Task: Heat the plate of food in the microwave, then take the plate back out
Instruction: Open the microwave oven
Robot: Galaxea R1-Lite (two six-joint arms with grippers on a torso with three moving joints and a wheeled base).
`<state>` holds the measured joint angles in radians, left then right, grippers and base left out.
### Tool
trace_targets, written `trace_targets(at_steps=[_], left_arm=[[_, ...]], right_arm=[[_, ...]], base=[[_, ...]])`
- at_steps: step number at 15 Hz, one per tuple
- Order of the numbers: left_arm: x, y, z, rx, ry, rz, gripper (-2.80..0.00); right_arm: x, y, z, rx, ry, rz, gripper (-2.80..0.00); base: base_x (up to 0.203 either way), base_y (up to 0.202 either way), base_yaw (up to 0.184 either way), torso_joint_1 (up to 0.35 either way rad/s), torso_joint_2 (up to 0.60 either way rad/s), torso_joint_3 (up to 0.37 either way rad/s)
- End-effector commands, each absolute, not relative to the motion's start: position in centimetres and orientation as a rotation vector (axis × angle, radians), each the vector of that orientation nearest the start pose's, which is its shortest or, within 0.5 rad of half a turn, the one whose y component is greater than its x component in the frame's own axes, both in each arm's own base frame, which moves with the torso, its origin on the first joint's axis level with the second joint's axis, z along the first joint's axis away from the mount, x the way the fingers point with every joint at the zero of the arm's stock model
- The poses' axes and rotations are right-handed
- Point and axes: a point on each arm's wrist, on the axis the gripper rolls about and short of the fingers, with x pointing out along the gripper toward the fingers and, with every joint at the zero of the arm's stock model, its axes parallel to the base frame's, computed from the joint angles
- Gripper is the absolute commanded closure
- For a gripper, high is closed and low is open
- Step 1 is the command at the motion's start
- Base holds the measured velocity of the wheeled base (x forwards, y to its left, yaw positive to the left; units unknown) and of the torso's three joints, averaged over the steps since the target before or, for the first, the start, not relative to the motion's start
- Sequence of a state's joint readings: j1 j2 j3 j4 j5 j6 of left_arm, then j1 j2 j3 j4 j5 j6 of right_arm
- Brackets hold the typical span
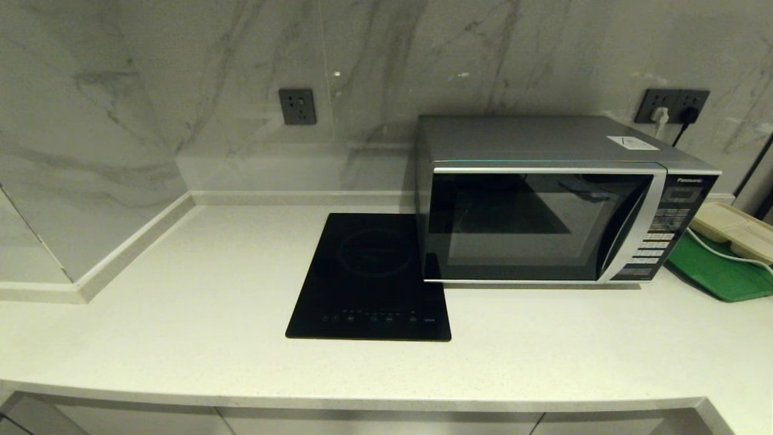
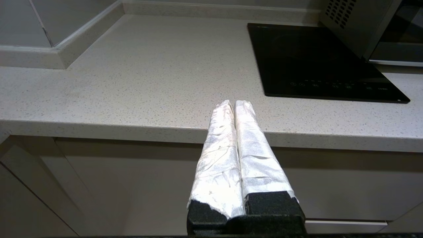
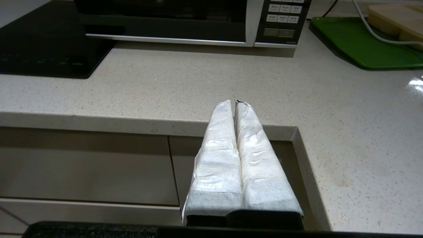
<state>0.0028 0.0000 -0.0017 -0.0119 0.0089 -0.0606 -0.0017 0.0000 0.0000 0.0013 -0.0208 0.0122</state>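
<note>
Toward the counter's back right corner stands the microwave, door shut; no plate of food shows. Both the left gripper and right gripper wait closed and empty before the front edge. Probably open one wide, then hook the door's handle strip squarely.

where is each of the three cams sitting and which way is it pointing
Head view: high on the robot, looking forward and down at the closed microwave, the cooktop and the countertop; no arm shows.
Left wrist view: behind the left gripper, fingers shut, held before the counter edge, facing the cooktop.
Right wrist view: behind the right gripper, fingers shut, facing the microwave's keypad and the green tray.
Shared: cooktop and microwave show in all three; no plate of food in any.
</note>
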Motion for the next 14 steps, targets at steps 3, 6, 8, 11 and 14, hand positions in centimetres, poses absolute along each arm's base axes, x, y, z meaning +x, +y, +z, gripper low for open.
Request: trace_targets(at_steps=[3, 6, 8, 11, 14], left_arm=[[-2.3, 0.0, 7.7, -0.061, -0.014, 0.012, 0.0], [-2.3, 0.0, 7.7, -0.061, -0.014, 0.012, 0.0], [-2.3, 0.0, 7.7, -0.061, -0.014, 0.012, 0.0], [-2.3, 0.0, 7.7, -0.061, -0.014, 0.012, 0.0], [-2.3, 0.0, 7.7, -0.061, -0.014, 0.012, 0.0]], right_arm=[[-2.5, -0.1, 9.4, 0.032, 0.022, -0.034, 0.0], [-0.8, -0.1, 14.2, 0.058, 0.125, -0.039, 0.0], [1.4, -0.1, 17.7, 0.061, 0.18, -0.072, 0.0], [7.2, -0.5, 22.9, 0.049, 0.247, -0.212, 0.0], [14.6, -0.7, 29.0, 0.043, 0.186, -0.316, 0.0]], base=[[0.0, 0.0, 0.0, 0.0, 0.0, 0.0], [0.0, 0.0, 0.0, 0.0, 0.0, 0.0], [0.0, 0.0, 0.0, 0.0, 0.0, 0.0], [0.0, 0.0, 0.0, 0.0, 0.0, 0.0], [0.0, 0.0, 0.0, 0.0, 0.0, 0.0]])
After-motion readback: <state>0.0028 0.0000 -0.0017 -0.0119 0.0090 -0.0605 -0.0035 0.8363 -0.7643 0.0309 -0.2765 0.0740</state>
